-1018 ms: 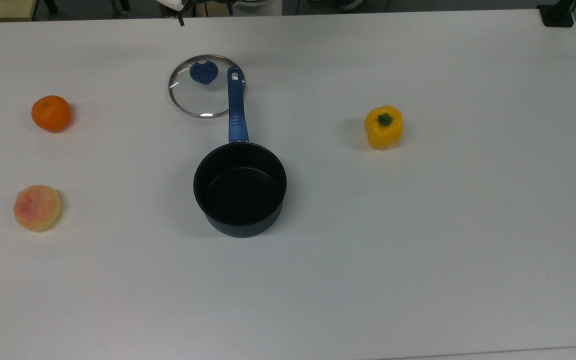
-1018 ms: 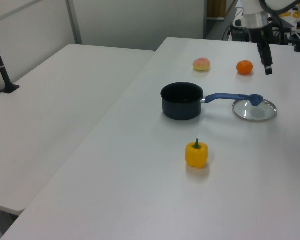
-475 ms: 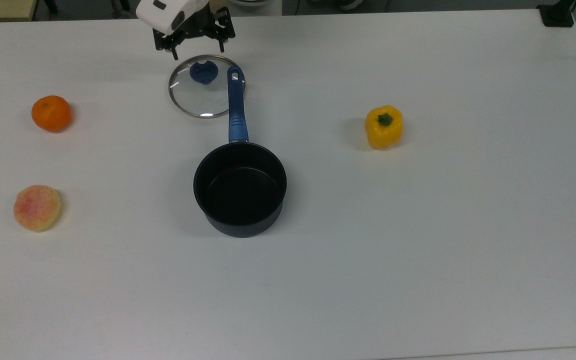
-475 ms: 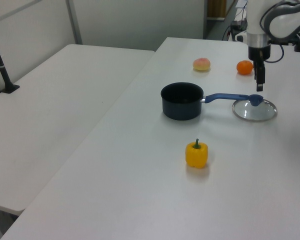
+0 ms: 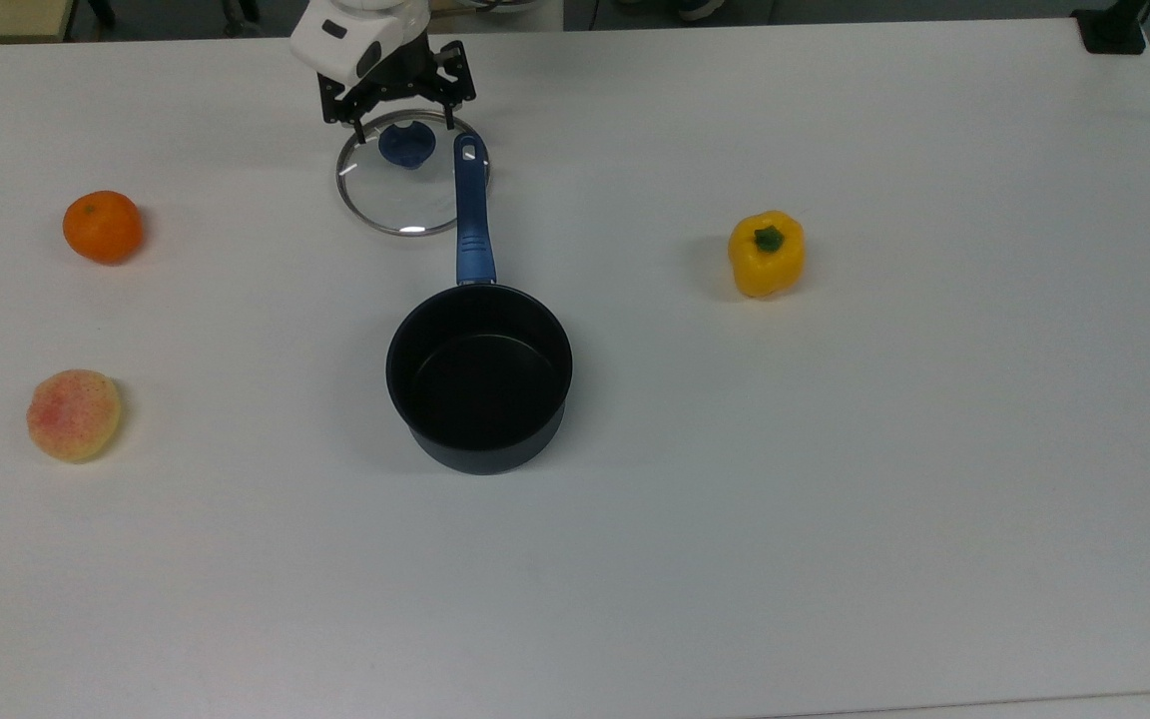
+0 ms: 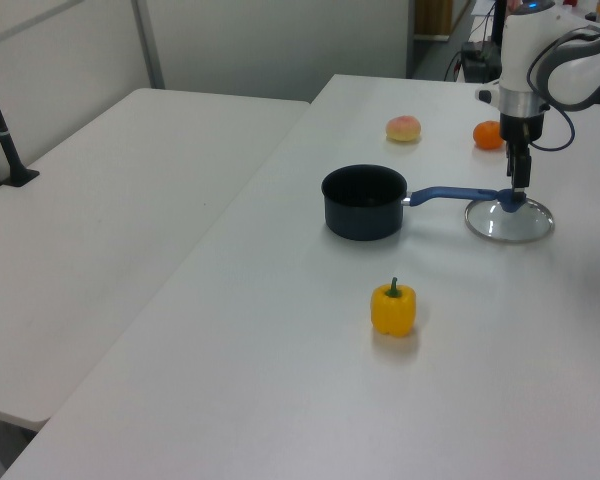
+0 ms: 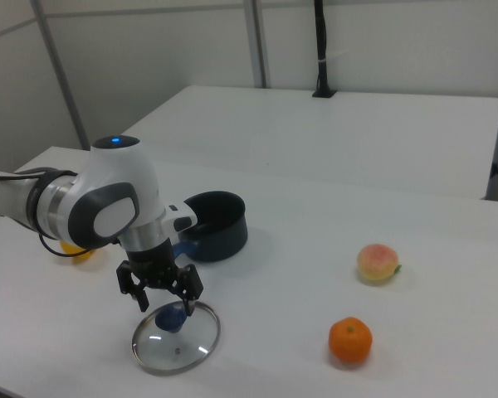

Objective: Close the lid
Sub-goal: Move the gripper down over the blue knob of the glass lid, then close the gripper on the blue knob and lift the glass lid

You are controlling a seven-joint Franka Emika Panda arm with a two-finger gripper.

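Lid: flat on the counter, knob up, by the pan handle's tip, not on the pan.
Jaws: I have the gripper above the knob, jaws apart, straddling it, holding nothing.
Why: the knob looks like my only sensible grip.
Room: handle overlaps the lid's rim in the top view; I'd lift before crossing. Fruit and pepper sit well apart.

Since a second ago we have brought the gripper down towards the lid — it now hangs low, fingers spread, straddling the blue knob of the lid — where half a second ago it stood just beyond the lid's rim.
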